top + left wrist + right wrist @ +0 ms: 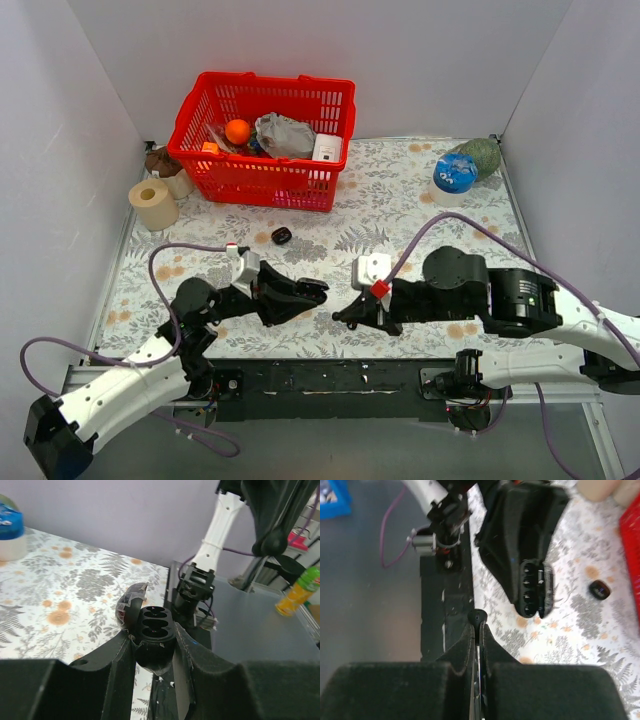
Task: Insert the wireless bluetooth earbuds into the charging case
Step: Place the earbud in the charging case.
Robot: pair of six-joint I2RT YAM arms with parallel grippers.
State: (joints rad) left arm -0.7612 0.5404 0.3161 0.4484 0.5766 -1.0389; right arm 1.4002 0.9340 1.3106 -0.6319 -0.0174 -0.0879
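Note:
My left gripper (316, 292) is shut on the black charging case (154, 630), holding it above the floral table with its hinged lid (131, 605) open and its sockets facing my right gripper. The case also shows in the right wrist view (532, 587). My right gripper (340, 318) is shut on a tiny black earbud (478, 616), whose rounded head sticks out past the fingertips. It hangs a short way from the case, apart from it. Another small black rounded piece (282, 236) lies on the table behind the left gripper, also seen in the right wrist view (600, 589).
A red basket (262, 178) with several items stands at the back left, with a paper roll (153, 204) and a brown object (162, 160) beside it. A blue-lidded jar (455, 175) and a green object (484, 155) stand at the back right. White walls surround the table.

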